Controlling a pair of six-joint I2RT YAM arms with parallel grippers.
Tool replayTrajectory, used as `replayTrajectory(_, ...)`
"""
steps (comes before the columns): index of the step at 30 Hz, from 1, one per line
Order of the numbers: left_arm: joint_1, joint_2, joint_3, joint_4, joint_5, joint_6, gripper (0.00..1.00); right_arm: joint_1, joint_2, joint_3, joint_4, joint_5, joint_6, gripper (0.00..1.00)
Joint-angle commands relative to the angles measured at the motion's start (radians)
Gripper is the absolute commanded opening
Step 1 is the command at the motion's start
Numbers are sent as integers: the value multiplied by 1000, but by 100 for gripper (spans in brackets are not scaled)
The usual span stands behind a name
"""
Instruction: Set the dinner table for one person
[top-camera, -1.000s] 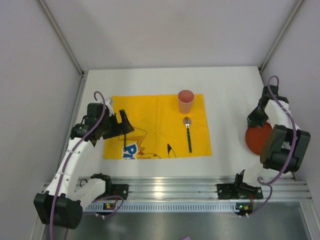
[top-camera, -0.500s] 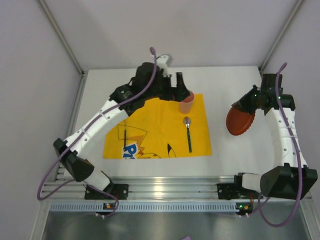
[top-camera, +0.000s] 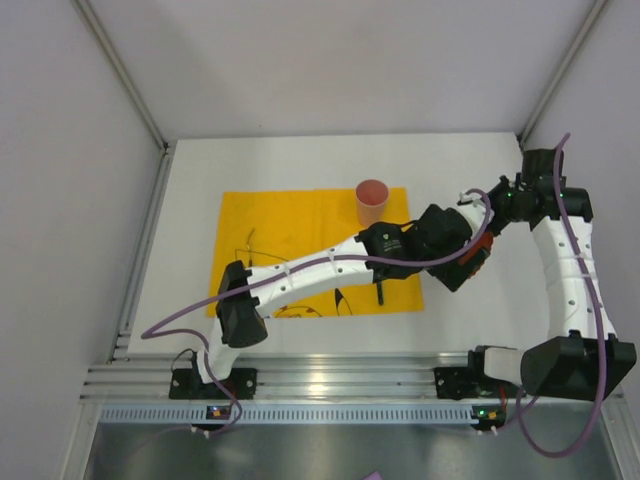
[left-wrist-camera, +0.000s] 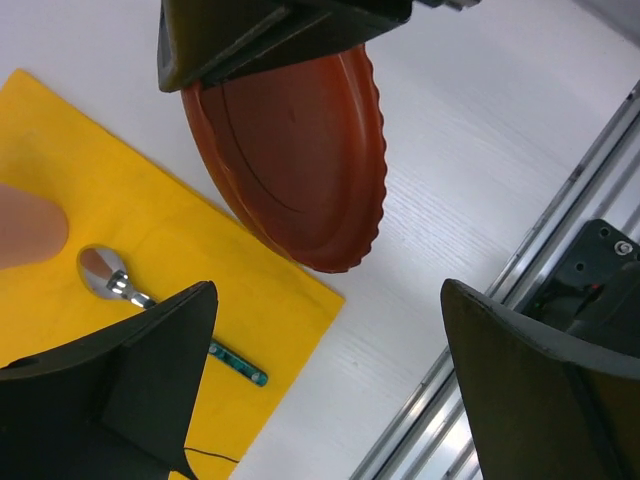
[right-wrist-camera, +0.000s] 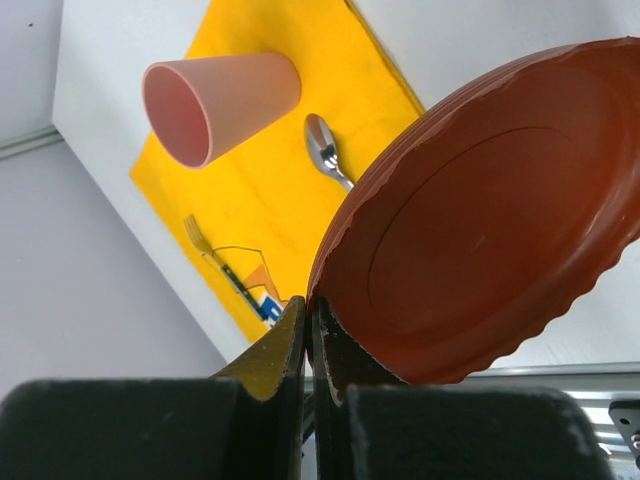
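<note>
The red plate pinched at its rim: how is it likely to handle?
The plate looks stiff: held by one edge in the right gripper, it shows no sag. Probably light, since a rim pinch alone carries it. Its smooth surface could let it pivot or slip.

Left arm is swinging away from the pink cup (top-camera: 372, 200) and across the yellow mat (top-camera: 300, 220). The left pincer (left-wrist-camera: 325, 370), jaws wide apart, is now drawing up to the red plate (left-wrist-camera: 290, 160). The right pincer (right-wrist-camera: 308, 330), clamped on the plate's rim, is carrying it off the desk (top-camera: 450, 160) toward the mat's right edge.
</note>
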Motion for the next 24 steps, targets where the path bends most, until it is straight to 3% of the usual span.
replayTrajectory(1,12,-14,54,-7,-107,57,99,10,-32,62,-21,-54,18,0)
replayTrajectory(6,12,8,44,-13,-118,58,96,10,-29,75,-28,-91,25,0)
replayTrajectory(13,12,-5,17,22,-112,60,53,10,-40,63,-44,-124,25,0)
replayTrajectory(14,10,-6,14,25,-110,60,38,10,-42,59,-45,-124,23,0)
replayTrajectory(18,12,-14,12,33,-115,57,2,10,-43,44,-45,-125,21,0)
replayTrajectory(24,12,-17,4,34,-113,57,0,10,-54,44,-45,-134,25,0)
